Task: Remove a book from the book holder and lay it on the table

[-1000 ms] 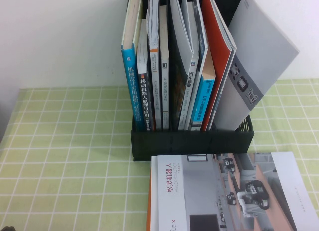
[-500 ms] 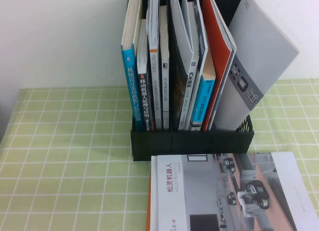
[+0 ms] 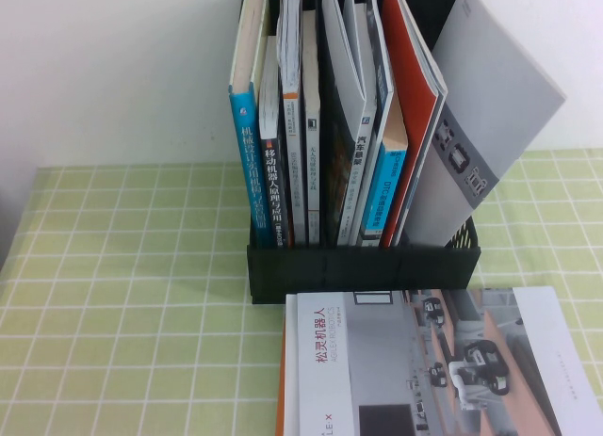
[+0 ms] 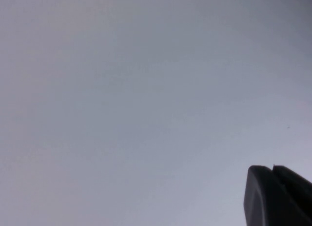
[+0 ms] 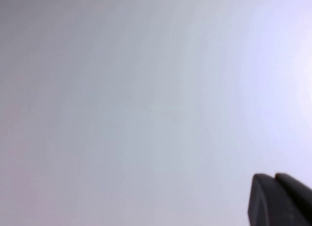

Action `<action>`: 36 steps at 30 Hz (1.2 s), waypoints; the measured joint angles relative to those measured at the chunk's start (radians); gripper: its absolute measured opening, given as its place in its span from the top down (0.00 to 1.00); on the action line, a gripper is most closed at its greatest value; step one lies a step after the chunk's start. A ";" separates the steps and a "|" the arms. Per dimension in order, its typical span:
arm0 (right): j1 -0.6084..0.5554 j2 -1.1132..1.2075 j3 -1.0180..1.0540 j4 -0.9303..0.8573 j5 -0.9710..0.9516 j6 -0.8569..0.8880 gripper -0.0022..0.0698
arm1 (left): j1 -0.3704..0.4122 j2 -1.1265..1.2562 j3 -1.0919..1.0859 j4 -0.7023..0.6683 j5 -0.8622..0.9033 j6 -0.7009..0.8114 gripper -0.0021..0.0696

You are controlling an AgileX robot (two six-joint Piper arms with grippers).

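Book holder: black rack (image 3: 363, 271) standing upright on the table (image 3: 122, 295), low front wall toward us, packed with upright books and booklets

Inside it: blue-spined book (image 3: 247, 163) at the left end, dark and white spines beside it, a red-covered booklet (image 3: 415, 106) near the right end

The book: grey glossy brochure (image 3: 490, 116) in the rightmost slot, tilting out to the right, small black gadget pictures low on its cover

On the cloth: another brochure (image 3: 433, 361) flat just before the rack, grey-orange, robot photos

Left gripper: only a dark tip (image 4: 275, 196) against blank grey; grip cannot be told

Right gripper: same, a dark tip (image 5: 278, 199) on blank pale ground; grip cannot be told
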 joint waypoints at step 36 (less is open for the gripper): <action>0.000 0.493 -0.374 -1.746 0.283 1.536 0.97 | -0.055 0.866 -0.791 -0.239 1.191 0.780 0.97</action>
